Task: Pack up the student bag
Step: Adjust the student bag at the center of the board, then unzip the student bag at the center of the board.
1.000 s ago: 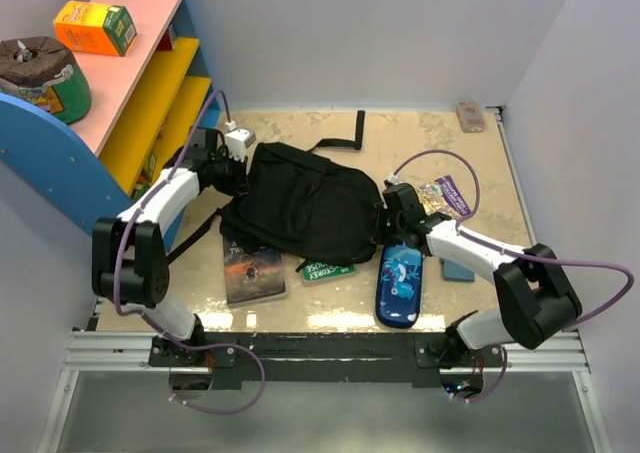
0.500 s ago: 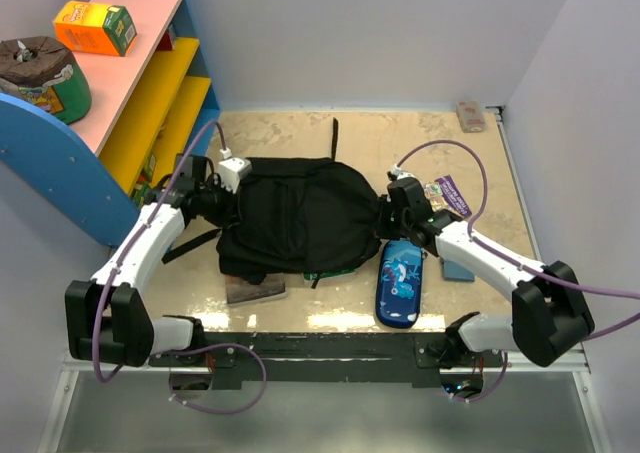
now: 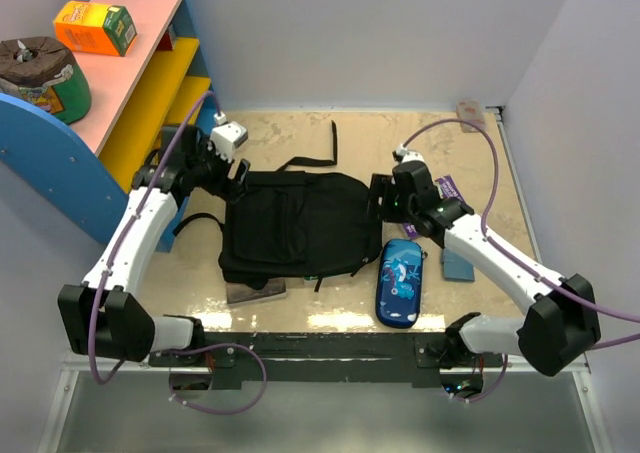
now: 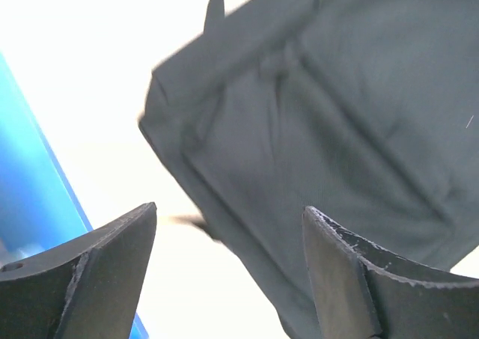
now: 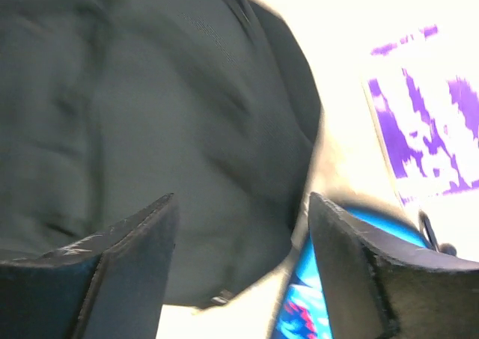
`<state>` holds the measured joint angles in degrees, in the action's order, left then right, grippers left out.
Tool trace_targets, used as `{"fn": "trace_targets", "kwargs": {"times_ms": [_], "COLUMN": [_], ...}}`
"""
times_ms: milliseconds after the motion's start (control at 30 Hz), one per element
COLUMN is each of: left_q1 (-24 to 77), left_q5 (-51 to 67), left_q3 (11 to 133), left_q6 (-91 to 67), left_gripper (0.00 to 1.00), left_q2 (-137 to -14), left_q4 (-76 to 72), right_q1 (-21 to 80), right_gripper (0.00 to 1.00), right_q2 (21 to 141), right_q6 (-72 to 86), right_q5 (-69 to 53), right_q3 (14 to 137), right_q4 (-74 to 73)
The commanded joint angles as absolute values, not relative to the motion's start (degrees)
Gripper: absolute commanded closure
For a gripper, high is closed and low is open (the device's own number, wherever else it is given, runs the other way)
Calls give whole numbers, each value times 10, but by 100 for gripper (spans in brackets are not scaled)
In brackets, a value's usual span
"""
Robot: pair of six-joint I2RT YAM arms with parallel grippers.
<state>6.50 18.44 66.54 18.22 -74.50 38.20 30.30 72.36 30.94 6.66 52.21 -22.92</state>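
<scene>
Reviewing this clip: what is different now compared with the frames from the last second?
Both grippers let go. The left gripper and right gripper, shut on the student bag's sides a second ago, now stand open and drawn back off it. The student bag, bunched then, was spread toward the near edge and lies flat, covering most of the book. The blue pencil case and orange box stayed put.

The student bag (image 3: 295, 223) hides most of a book (image 3: 255, 291), and both wrist views are blurred
</scene>
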Motion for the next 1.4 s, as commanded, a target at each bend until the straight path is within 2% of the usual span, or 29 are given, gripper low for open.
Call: {"fn": "trace_targets", "kwargs": {"times_ms": [0, 167, 267, 433, 533, 667, 700, 867, 1000, 1033, 1167, 1367], "left_q1": [76, 78, 78, 70, 64, 48, 41, 39, 48, 55, 91, 114], "left_q5": [244, 292, 301, 317, 322, 345, 347, 352, 382, 386, 389, 408], "left_q3": [705, 672, 676, 666, 657, 651, 648, 642, 637, 633, 592, 641], "left_q6": [190, 207, 221, 224, 234, 243, 243, 249, 250, 257, 300, 372], "left_gripper": [17, 17, 16, 13, 13, 15, 15, 16, 19, 20, 20, 21], "left_q2": [-799, -852, -886, -889, -884, -889, -892, -903, -905, -904, -886, -942], "left_q4": [341, 209, 192, 156, 156, 157, 156, 148, 150, 150, 124, 178], "right_q1": [332, 451, 515, 561, 568, 568, 568, 567, 566, 565, 564, 564], "right_gripper": [30, 32, 31, 29, 32, 44, 50, 67, 89, 97, 100, 100], "right_q2": [742, 837, 932, 1040, 1078, 1093, 1089, 1041, 1008, 1006, 998, 987], "right_q6": [314, 330, 321, 317, 321, 331, 333, 338, 343, 345, 356, 386], "right_q5": [79, 122, 170, 217, 238, 266, 271, 283, 251, 236, 192, 164], "right_q3": [600, 675, 748, 820, 831, 816, 796, 738, 679, 664, 621, 565], "right_q4": [-174, -121, -136, -149, -156, -161, -150, -107, -46, -40, 13, 62]}}
